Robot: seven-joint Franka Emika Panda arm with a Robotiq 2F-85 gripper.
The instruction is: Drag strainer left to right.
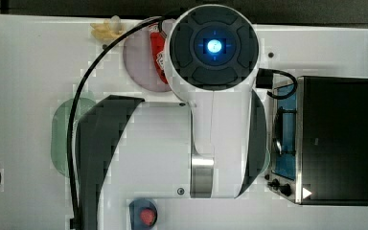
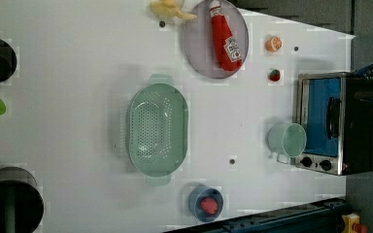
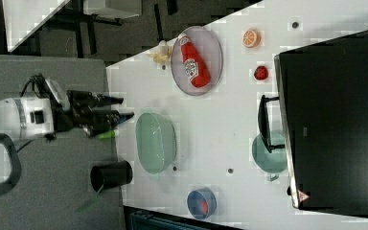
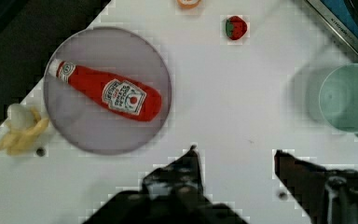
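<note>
Your gripper hangs above the table with fingers apart and empty, so you are at the approach step. The strainer sits mid-table, well in from every edge, untouched. Next, I'd judge, you lower onto its rim, close, then drag it across.
</note>
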